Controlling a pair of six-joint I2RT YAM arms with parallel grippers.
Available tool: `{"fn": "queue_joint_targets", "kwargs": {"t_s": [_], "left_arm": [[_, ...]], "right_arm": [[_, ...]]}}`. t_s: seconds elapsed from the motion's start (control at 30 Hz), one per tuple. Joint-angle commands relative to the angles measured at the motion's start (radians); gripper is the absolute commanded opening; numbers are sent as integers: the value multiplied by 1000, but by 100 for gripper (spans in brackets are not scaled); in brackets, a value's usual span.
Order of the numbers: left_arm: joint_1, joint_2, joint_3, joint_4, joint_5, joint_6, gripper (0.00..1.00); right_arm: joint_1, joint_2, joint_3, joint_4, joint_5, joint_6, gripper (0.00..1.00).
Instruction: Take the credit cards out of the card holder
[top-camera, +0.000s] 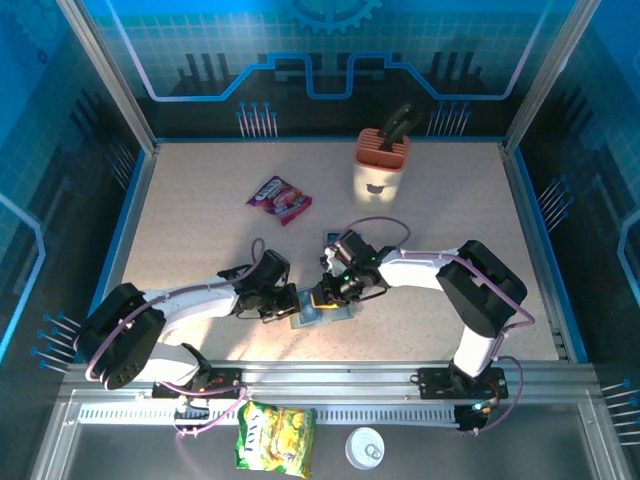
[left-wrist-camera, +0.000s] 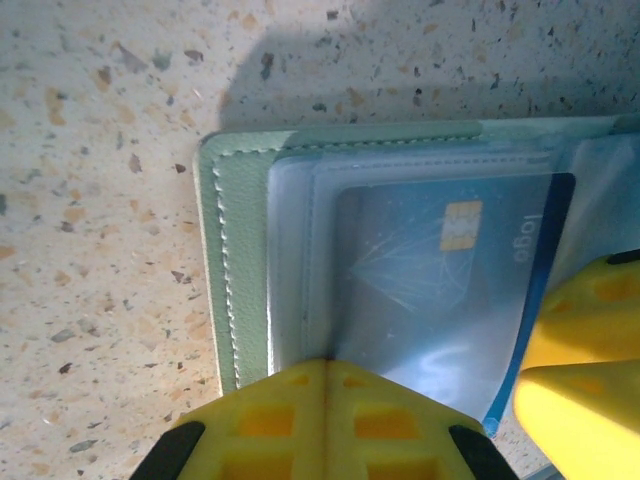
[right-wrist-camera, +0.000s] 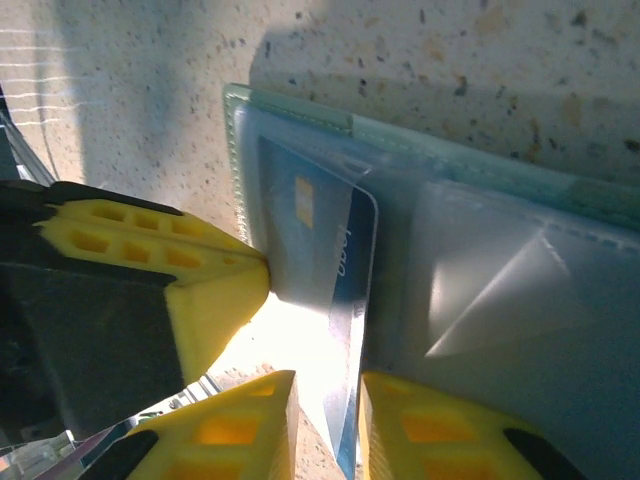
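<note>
Mid-extraction: pinning open card holder (six o'clock on table) with clenched left gripper at its nine; straddling blue credit card with right gripper, barely parted. Next: pinch, draw card clear.

Grippers 2: left gripper, right gripper | card holder 1 | blue card 1 | packets 2: purple packet, yellow packet | knife block 1 | white lid 1

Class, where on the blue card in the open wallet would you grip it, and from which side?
Grip the blue card by its long edge nearest the fold of the wallet, where it seems to poke from the clear pocket. Come from the fold side; the rest lies flat under plastic.
</note>
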Motion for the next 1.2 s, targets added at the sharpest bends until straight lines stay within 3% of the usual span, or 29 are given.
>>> {"fn": "queue_joint_targets", "kwargs": {"t_s": [0.0,0.73,1.17], "left_arm": [[-3,30,-11,-33,-5,5,0],[-3,43,-4,-50,-13,11,0],[-3,43,11,-42,-12,12,0]], "right_arm": [[-7,-26,-11,32,-32,12,20],[-49,-80,-89,38,-12,-9,2],[-69,-144,24,-299,128,-183,0]]}}
